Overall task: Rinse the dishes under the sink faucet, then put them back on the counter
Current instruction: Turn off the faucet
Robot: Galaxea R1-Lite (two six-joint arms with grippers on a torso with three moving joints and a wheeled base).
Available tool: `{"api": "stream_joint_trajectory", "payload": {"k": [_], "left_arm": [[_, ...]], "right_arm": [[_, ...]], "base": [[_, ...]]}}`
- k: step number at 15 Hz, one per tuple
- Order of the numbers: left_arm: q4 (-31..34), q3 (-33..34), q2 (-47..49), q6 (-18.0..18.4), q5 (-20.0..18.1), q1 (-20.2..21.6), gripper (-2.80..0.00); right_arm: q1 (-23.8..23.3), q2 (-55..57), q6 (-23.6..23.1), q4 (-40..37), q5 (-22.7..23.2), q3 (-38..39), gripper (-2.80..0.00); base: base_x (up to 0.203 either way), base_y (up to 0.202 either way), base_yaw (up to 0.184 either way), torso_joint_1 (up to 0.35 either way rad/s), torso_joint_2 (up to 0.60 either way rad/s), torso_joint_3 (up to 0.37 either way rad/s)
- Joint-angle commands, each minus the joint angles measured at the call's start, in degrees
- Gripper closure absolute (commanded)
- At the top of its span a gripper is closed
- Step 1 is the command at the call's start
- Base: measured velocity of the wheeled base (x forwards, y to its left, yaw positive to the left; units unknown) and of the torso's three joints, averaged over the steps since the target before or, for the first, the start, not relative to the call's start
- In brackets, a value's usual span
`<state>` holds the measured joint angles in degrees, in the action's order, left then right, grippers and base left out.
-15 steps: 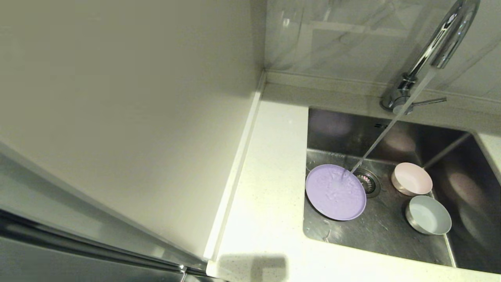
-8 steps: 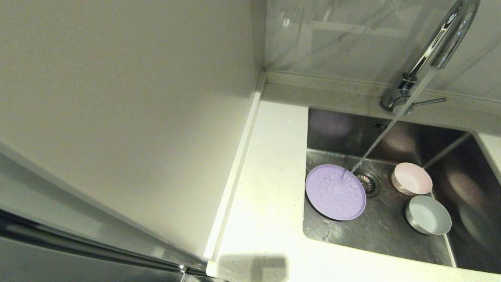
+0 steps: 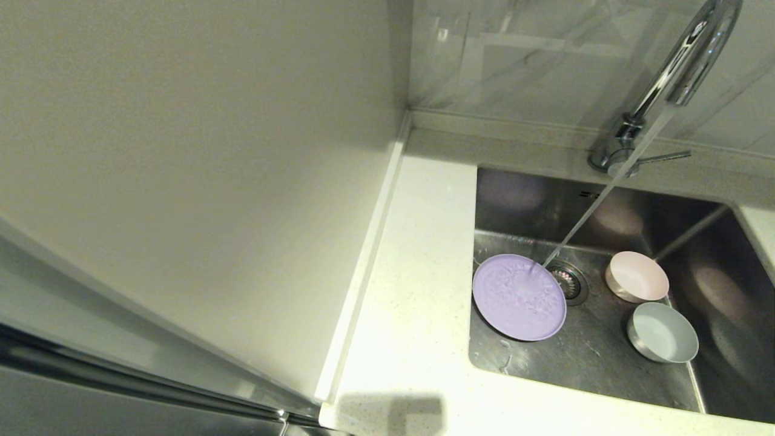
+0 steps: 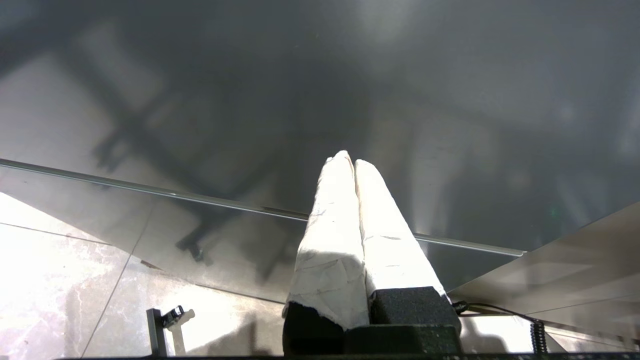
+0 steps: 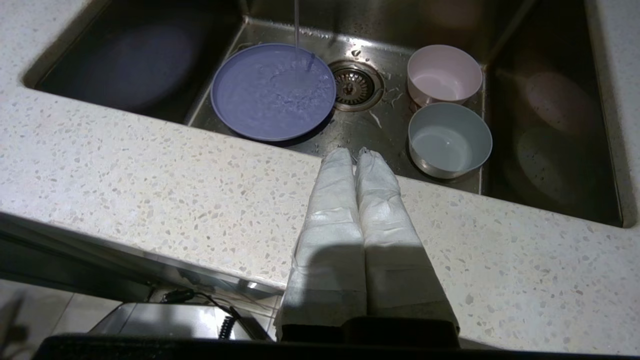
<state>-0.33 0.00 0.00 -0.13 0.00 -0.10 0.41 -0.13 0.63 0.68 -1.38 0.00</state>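
Water runs from the chrome sink faucet (image 3: 678, 79) onto the lilac plate (image 3: 519, 297) (image 5: 273, 90), which lies flat on the sink (image 3: 605, 357) floor beside the drain. The pink bowl (image 3: 637, 277) (image 5: 444, 75) and the blue-grey bowl (image 3: 662, 332) (image 5: 449, 140) stand upright to its right, the blue-grey one holding water. My right gripper (image 5: 354, 151) is shut and empty, hovering over the counter (image 5: 150, 175) at the sink's near edge. My left gripper (image 4: 348, 160) is shut and empty, low down in front of a dark glossy panel. Neither arm shows in the head view.
A beige wall panel (image 3: 200, 181) rises along the counter's left side, with a raised lip (image 3: 363, 266) at its foot. A marble backsplash (image 3: 545, 60) stands behind the faucet. The faucet lever (image 3: 663, 157) points right. A narrow strip of counter (image 3: 412, 290) lies left of the sink.
Only the water rippling on the lilac plate differs; dishes and faucet have not moved.
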Motion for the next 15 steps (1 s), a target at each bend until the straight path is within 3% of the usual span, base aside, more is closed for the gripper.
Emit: {"api": "stream_joint_trajectory", "payload": {"k": [1,4,7,12,15], "left_arm": [[-0.02,0.18,0.0,-0.04,0.0,0.01,0.0],[-0.02,0.15,0.0,-0.04,0.0,0.01,0.0],[-0.02,0.16,0.0,-0.04,0.0,0.01,0.0],[-0.02,0.18,0.0,-0.04,0.0,0.01,0.0],[-0.02,0.18,0.0,-0.04,0.0,0.01,0.0]], "right_arm": [[0.02,0.13,0.0,0.73,-0.23,-0.54,0.0],[0.04,3.62,0.25,0.85,-0.75,-11.46,0.0],[0.09,15.23,4.75,0.85,-1.3,-29.2,0.0],[0.59,38.2,20.17,0.42,-2.23,-45.89,0.0],[1.04,48.99,32.56,-6.56,-2.35,-51.54,0.0]], "base": [[0.0,0.0,0.0,0.0,0.0,0.0],[0.0,0.0,0.0,0.0,0.0,0.0],[0.0,0.0,0.0,0.0,0.0,0.0],[0.0,0.0,0.0,0.0,0.0,0.0],[0.0,0.0,0.0,0.0,0.0,0.0]]}}
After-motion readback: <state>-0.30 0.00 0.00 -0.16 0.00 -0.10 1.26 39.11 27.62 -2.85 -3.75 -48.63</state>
